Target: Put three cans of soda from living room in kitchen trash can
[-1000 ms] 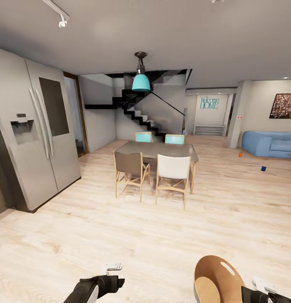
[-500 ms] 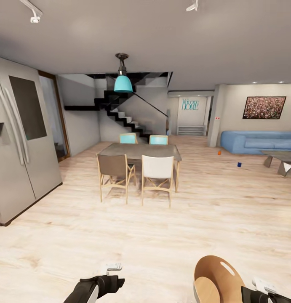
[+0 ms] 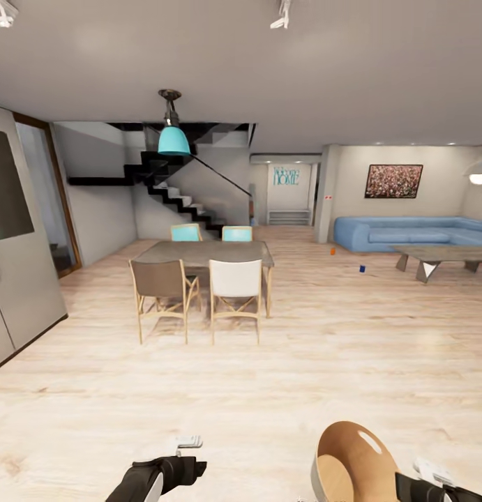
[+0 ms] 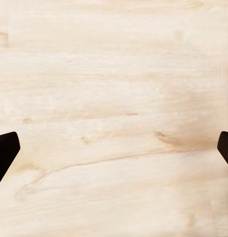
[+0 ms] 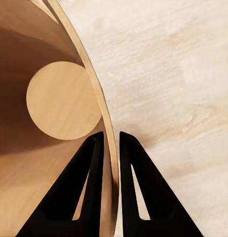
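glossy copper-brown tash can [image 3: 356, 460], matt pale wood floor [image 3: 268, 376]

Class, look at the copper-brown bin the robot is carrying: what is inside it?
The bin looks empty: the right wrist view shows its bare round bottom and inner wall, no cans. The right pincer is shut on its rim. The lowest inner wall is mostly in view.

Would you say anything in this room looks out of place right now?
Yes: a small orange can and a small blue object sit on the bare floor near the blue sofa, apart from any table.
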### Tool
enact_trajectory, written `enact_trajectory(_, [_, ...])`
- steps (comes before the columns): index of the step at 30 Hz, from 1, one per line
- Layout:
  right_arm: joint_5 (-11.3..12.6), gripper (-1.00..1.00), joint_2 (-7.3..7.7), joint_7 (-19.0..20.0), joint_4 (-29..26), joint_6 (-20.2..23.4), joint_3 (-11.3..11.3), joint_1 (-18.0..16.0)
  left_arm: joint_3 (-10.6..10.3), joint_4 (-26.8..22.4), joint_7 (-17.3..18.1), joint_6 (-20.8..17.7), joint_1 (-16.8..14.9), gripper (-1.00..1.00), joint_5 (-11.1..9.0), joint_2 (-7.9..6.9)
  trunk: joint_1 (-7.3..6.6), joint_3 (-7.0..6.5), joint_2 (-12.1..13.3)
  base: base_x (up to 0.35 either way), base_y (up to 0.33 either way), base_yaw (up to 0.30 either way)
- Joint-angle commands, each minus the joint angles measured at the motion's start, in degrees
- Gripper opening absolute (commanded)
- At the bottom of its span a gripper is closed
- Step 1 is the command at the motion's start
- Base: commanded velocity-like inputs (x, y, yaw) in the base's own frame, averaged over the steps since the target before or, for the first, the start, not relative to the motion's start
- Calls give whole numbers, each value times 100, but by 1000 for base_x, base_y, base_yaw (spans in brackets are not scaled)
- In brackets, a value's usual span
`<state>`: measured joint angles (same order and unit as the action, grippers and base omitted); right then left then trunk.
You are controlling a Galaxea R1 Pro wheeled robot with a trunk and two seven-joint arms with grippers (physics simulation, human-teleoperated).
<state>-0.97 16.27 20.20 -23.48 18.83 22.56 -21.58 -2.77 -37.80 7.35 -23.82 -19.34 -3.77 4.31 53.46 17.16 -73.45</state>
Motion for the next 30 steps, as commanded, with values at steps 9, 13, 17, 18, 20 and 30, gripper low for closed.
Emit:
enact_trajectory(9, [87,-100,7,207,-7,16,29,-4,-4,0,3,0,0,100,6,0,0,-36,0,52,0,-260])
enact_trajectory(13, [81,-100,5,255,-6,16,21,-4,-4,0,3,0,0,100,8,0,0,-53,0,125,0,-260])
enact_trajectory(17, [75,-100,1,269,-3,16,14,-4,-5,0,3,5,0,100,8,0,0,-69,0,174,0,-260])
enact_trajectory(18, [74,-100,0,270,-4,16,13,-4,-5,0,3,6,0,100,8,0,0,-73,0,229,0,-260])
enact_trajectory(20, [72,-100,-2,272,-6,14,12,-4,-5,0,3,8,0,100,8,0,0,-82,0,279,0,-260])
enact_trajectory(30, [64,-100,0,274,-9,16,11,-4,-5,4,12,136,0,100,17,-2,0,-103,0,331,0,-163])
